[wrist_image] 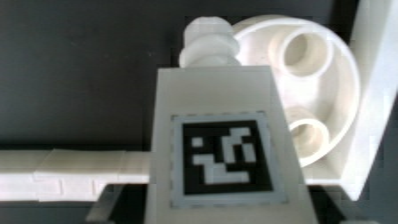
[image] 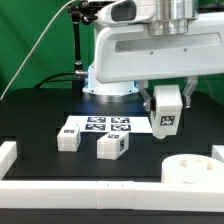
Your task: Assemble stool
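My gripper (image: 167, 112) is shut on a white stool leg (image: 167, 118) with a black-and-white tag and holds it in the air, above and just to the exterior view's left of the round seat (image: 193, 168). In the wrist view the held leg (wrist_image: 214, 120) fills the middle, its threaded end pointing toward the seat (wrist_image: 294, 75), which shows round holes. The dark finger pads (wrist_image: 111, 200) press on both sides of the leg. Two more tagged legs lie on the black table: one (image: 68, 135) further to the left, one (image: 112, 146) nearer the middle.
The marker board (image: 108, 124) lies flat behind the two loose legs. White border rails run along the front (image: 80, 185) and the left edge (image: 6, 155); a rail also shows in the wrist view (wrist_image: 71, 165). The arm's base (image: 105, 85) stands behind.
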`<state>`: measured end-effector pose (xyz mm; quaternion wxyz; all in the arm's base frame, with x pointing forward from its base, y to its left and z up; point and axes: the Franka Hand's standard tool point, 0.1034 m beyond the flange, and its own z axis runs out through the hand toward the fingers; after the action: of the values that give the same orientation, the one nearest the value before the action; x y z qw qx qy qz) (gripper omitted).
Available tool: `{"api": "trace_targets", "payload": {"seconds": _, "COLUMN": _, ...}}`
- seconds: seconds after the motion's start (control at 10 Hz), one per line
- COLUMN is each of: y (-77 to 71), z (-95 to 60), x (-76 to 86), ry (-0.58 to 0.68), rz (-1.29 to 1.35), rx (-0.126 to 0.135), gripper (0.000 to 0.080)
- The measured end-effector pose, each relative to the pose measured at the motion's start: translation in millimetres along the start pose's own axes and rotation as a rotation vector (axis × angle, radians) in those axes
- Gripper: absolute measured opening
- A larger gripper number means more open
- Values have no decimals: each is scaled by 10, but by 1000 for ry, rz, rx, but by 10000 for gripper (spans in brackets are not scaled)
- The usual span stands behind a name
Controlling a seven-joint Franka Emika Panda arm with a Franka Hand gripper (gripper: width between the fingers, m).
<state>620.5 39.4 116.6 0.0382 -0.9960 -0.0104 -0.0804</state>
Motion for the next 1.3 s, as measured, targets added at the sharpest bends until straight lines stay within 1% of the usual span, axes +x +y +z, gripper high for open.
{"api": "trace_targets", "payload": {"seconds": 0.1, "y": -7, "z": 11, "x": 26, "ry": 68, "rz": -2, "rx": -5, "gripper": 337}}
{"api": "trace_targets", "payload": {"seconds": 0.2, "y": -52, "z": 19, "x": 55, "ry": 156, "rz": -9, "rx": -8, "gripper": 337}}
{"api": "trace_targets", "payload": {"seconds": 0.4, "y": -172, "z": -5, "x": 129, "ry": 253, "rz": -28, "rx": -6, "gripper": 337}}
{"api": "trace_targets", "payload": {"seconds": 0.6, "y": -150, "z": 16, "x": 106, "ry": 257, "rz": -30, "rx": -8, "gripper": 337}}
{"api": "trace_targets", "payload": {"seconds": 0.7, "y": -174, "z": 23, "x": 108, "ry": 258, "rz": -33, "rx": -7, "gripper": 337}}
{"api": "trace_targets", "payload": {"seconds": 0.8, "y": -255, "z": 54, "x": 140, "ry": 258, "rz": -50, "rx": -3, "gripper": 337}}
{"api": "trace_targets", "payload": {"seconds": 0.9, "y": -318, "z": 74, "x": 241, "ry": 268, "rz": -77, "rx": 0, "gripper": 337}}
{"api": "trace_targets", "payload": {"seconds": 1.0, "y": -343, "z": 109, "x": 332, "ry": 276, "rz": -102, "rx": 0, "gripper": 337}}
{"api": "trace_targets", "payload": {"seconds": 1.1, "y": -353, "z": 136, "x": 384, "ry": 287, "rz": -114, "rx": 0, "gripper": 337}}
{"api": "trace_targets", "payload": {"seconds": 1.3, "y": -345, "z": 147, "x": 371, "ry": 296, "rz": -113, "rx": -2, "gripper": 337}}
